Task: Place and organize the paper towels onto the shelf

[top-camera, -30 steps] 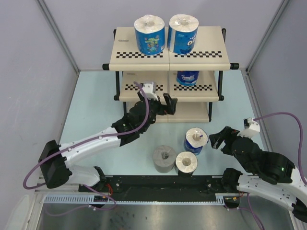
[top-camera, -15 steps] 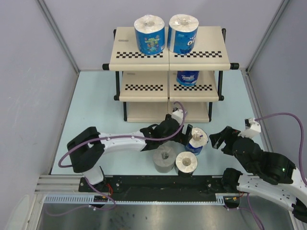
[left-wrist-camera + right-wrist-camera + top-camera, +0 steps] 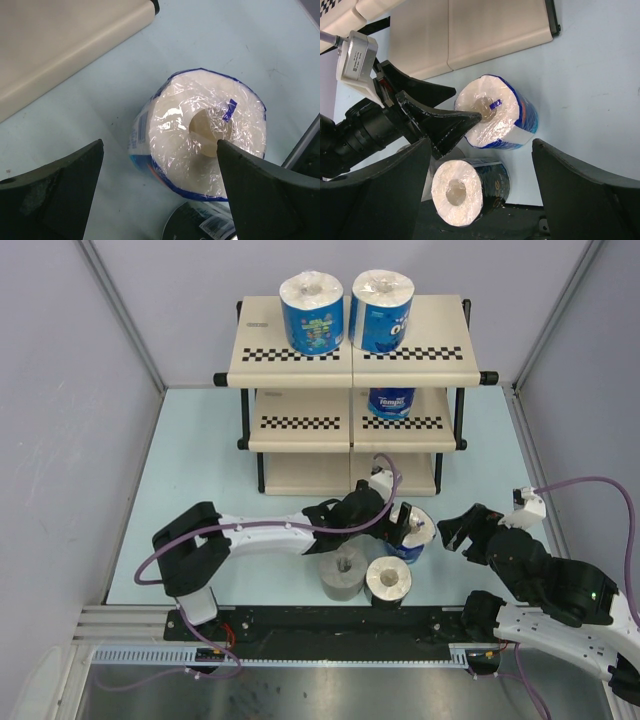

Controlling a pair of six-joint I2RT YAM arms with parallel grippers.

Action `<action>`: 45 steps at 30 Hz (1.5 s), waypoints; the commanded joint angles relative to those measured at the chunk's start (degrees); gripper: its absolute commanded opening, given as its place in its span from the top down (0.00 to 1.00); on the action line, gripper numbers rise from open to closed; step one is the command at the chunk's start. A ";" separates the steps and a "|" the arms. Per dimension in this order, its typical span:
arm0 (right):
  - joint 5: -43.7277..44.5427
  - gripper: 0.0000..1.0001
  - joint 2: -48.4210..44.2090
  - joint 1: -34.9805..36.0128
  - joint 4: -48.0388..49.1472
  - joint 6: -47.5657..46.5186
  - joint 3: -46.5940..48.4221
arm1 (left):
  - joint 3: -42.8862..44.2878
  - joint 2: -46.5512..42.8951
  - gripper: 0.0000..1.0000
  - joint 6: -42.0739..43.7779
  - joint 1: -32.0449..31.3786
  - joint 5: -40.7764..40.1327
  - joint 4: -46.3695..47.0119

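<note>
Left hand [image 3: 160,145] just swung from the shelf [image 3: 300,352] down to the blue roll [image 3: 180,125] standing on the bench [image 3: 200,460]. It's wide open over it, nothing gripped yet. Right hand [image 3: 455,532] open, empty. Grab looks next.

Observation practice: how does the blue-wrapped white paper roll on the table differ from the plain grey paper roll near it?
The blue-wrapped white paper roll wears shiny printed film; the plain grey paper roll shows no print. The open left gripper hangs over the blue-wrapped roll; none is at the grey roll. Both stand upright on the table.
</note>
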 commanded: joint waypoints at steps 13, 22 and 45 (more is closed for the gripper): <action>1.02 0.14 -0.73 -0.24 -0.45 0.92 1.42 | 9.52 4.68 0.14 1.98 -1.19 -3.23 -8.66; 1.28 0.14 -0.38 -0.24 -0.72 1.27 1.42 | 7.14 3.28 0.41 2.51 -1.54 -2.09 -8.66; 0.85 0.14 -0.64 -0.24 -0.81 1.62 1.42 | 11.28 -27.38 0.70 9.98 1.53 -25.81 -9.38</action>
